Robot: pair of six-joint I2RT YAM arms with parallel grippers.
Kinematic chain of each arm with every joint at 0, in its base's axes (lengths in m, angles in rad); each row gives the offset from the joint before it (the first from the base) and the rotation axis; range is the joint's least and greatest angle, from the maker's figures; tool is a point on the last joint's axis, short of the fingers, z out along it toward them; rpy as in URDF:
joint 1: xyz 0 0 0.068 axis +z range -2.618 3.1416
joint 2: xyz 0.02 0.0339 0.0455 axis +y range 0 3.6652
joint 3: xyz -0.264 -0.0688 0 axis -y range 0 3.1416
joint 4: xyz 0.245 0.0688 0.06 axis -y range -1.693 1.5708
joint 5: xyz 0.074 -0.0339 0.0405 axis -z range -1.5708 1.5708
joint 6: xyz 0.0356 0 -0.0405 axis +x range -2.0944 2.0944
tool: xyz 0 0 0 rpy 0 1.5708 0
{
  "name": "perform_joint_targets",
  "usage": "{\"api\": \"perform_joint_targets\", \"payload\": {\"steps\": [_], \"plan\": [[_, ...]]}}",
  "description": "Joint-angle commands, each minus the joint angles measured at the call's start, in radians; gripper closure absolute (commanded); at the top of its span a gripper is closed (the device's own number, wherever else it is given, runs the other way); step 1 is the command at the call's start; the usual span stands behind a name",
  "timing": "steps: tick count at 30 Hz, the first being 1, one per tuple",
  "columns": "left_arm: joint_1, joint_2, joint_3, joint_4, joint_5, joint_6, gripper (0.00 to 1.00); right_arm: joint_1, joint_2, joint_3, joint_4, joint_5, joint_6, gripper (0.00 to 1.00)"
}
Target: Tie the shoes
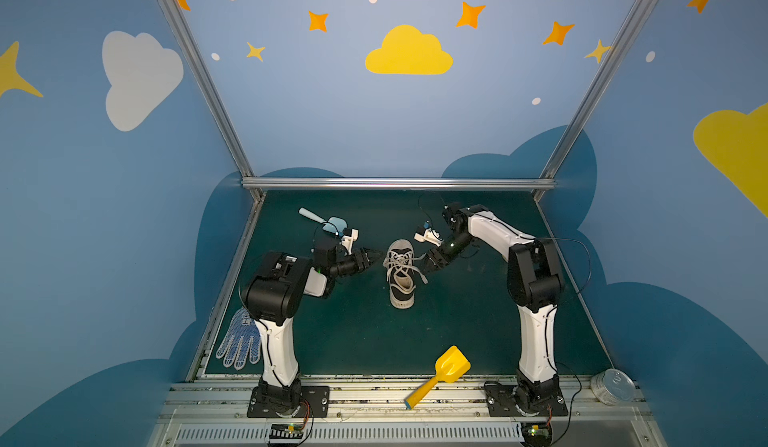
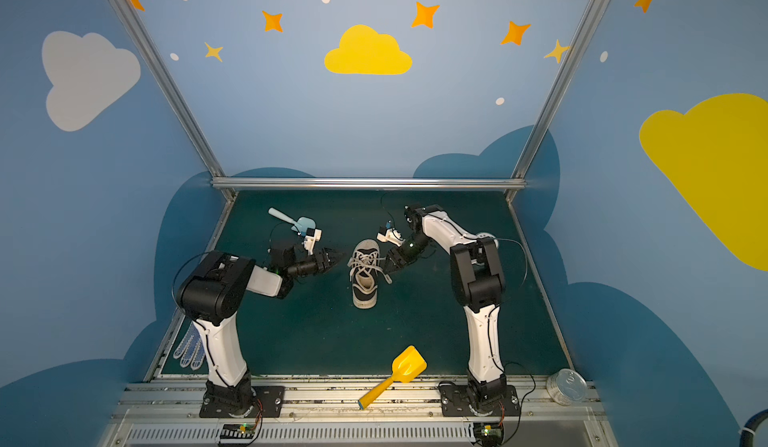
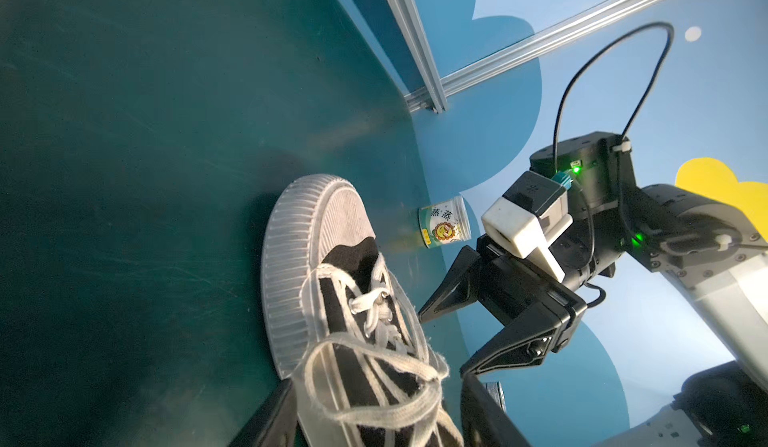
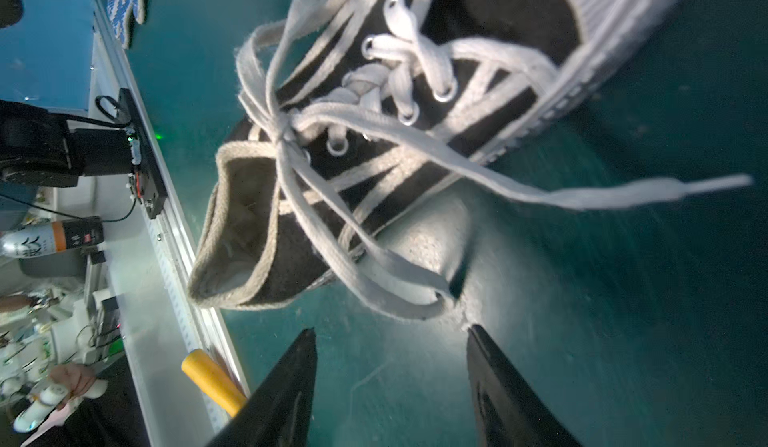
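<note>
Flanked black sneaker point(image 1: 402, 289) with left gripper point(image 1: 380, 254) and right gripper point(image 1: 422, 266), fingers spread, empty; noted yellow shovel point(image 1: 451, 366), dotted glove point(image 1: 239, 341), tin point(image 1: 613, 386) well apart.

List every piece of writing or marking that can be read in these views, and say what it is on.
"蒸蒸": two dark characters, as best they can be read, on the green-and-white label of the can.
Bottle in the right wrist view: the label print is too small to read.
Glove: dark print near the cuff, too blurred to read.
Shoe: no writing visible.
</note>
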Motion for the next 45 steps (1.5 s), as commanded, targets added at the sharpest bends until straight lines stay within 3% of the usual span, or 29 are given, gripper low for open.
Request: {"api": "perform_joint_targets", "payload": {"steps": [1, 7, 19, 30, 39, 45], "plan": [[0.003, -0.066, -0.019, -0.095, 0.013, 0.095, 0.37, -0.011, -0.098, -0.021, 0.045, 0.061, 0.058, 0.41], [-0.035, -0.114, -0.031, -0.222, 0.041, 0.193, 0.42, 0.036, -0.145, -0.025, 0.096, 0.049, 0.101, 0.47], [-0.075, -0.043, -0.021, -0.211, 0.104, 0.184, 0.49, 0.138, -0.05, 0.067, 0.113, -0.016, 0.163, 0.65], [-0.099, 0.002, -0.022, -0.167, 0.11, 0.167, 0.55, 0.17, 0.022, 0.124, 0.112, 0.007, 0.17, 0.66], [-0.103, 0.001, -0.029, -0.118, 0.097, 0.137, 0.84, 0.192, 0.055, 0.156, 0.122, 0.077, 0.169, 0.64], [-0.101, -0.033, -0.026, -0.183, 0.085, 0.168, 0.91, 0.214, 0.063, 0.157, 0.133, 0.125, 0.145, 0.6]]}}
